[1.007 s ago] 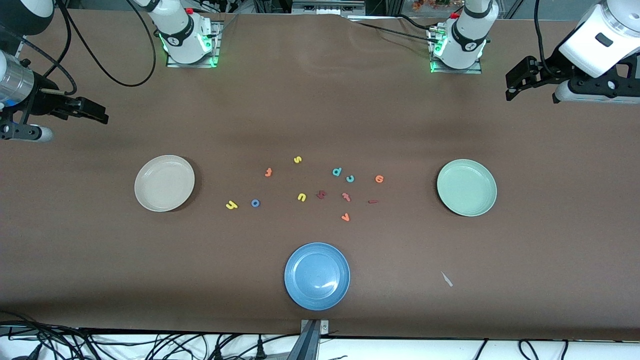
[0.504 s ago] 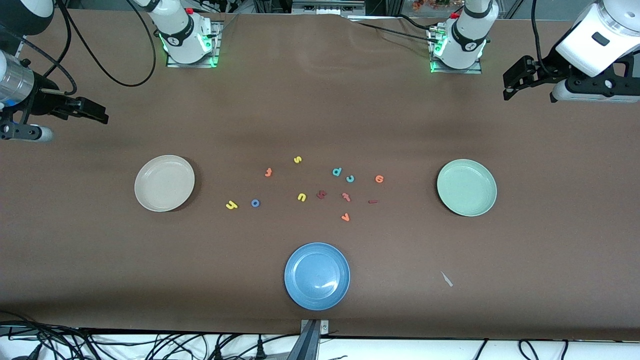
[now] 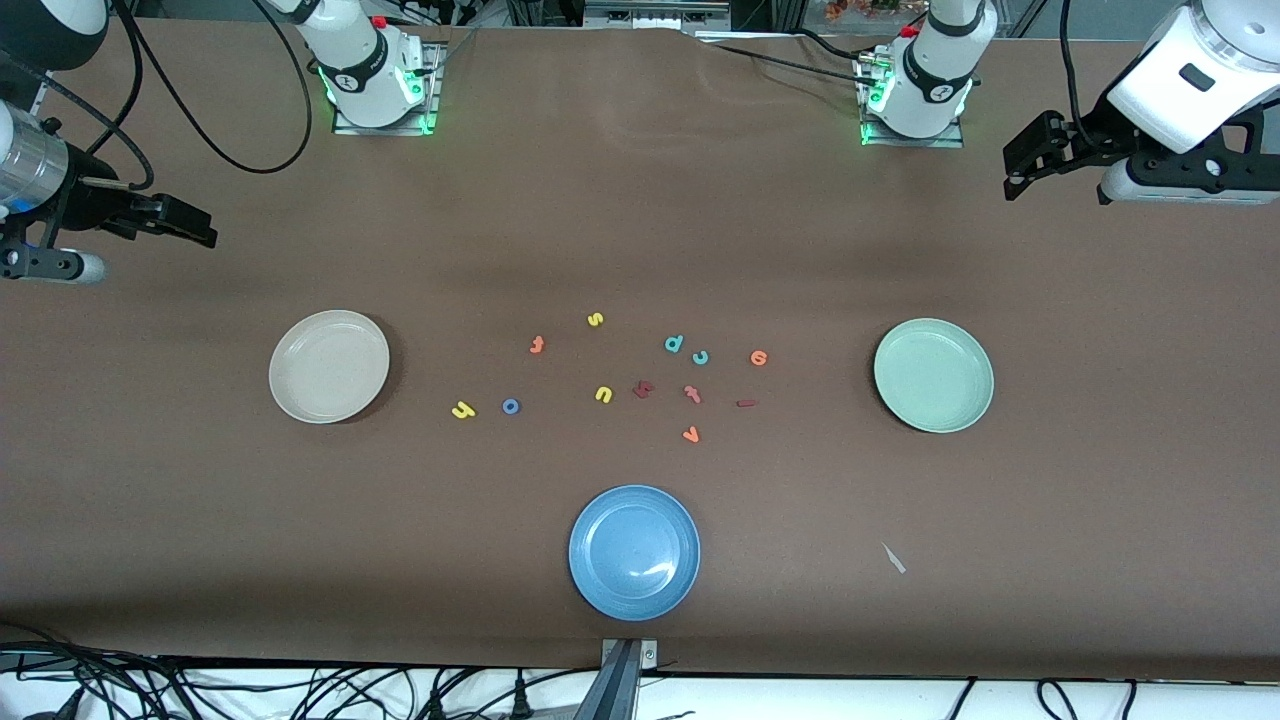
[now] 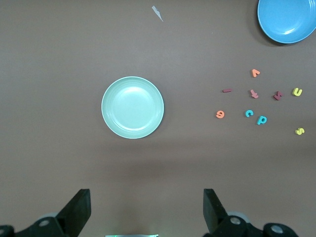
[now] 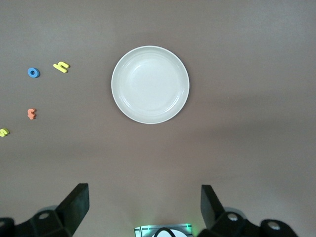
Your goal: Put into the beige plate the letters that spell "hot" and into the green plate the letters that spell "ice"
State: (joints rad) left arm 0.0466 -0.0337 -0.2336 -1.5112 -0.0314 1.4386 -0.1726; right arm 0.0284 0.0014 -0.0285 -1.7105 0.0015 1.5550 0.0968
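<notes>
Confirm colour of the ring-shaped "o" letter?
Blue "o", clearest in the right wrist view.

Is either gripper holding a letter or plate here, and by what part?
Nothing is held. The left gripper and right gripper are open and empty above the table ends.

Brown table [image 3: 640, 220], tangled black cables [image 3: 300, 690] along its near edge

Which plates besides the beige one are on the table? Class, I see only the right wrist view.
Observer: A green plate lies toward the left arm's end of the table.
Operator: Any third plate?
Observer: Yes, a blue plate, nearer to the front camera than the green one.
Operator: Where is the teal "c"?
Observer: The teal "c" lies on the table beside the teal "d", in no plate.
</notes>
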